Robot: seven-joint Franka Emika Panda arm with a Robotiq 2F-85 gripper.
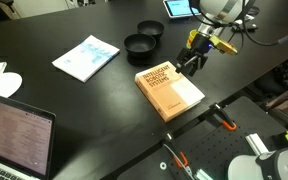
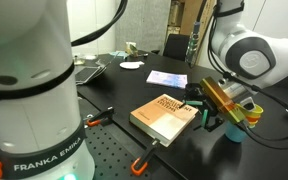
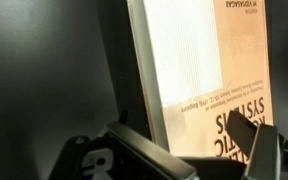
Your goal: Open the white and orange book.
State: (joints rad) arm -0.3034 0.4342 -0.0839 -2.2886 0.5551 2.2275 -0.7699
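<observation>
Black from edge to edge, the table carries an open laptop at its near left corner and an orange-handled clamp on its near right edge. Just beyond the clamp, right of centre, lies the white and orange book, flat and closed with its orange-tan cover facing up. Its long axis runs near to far, skewed so that the near end sits further right than the far end. The title in dark lettering fills the far part of the cover, so the head of the book points away, towards the bowls. In an exterior view the cream page edges show along the book's side. In the wrist view the same page block and cover stretch away from the camera. The hand is low at the book's far right corner, just beside it, and whether it touches the cover cannot be told. In the wrist view its fingers stand spread apart with nothing gripped between them. Further back and left of centre lies a thinner light blue and white book, well apart from the thick one. Two black bowls sit close together beyond the hand's left side.
</observation>
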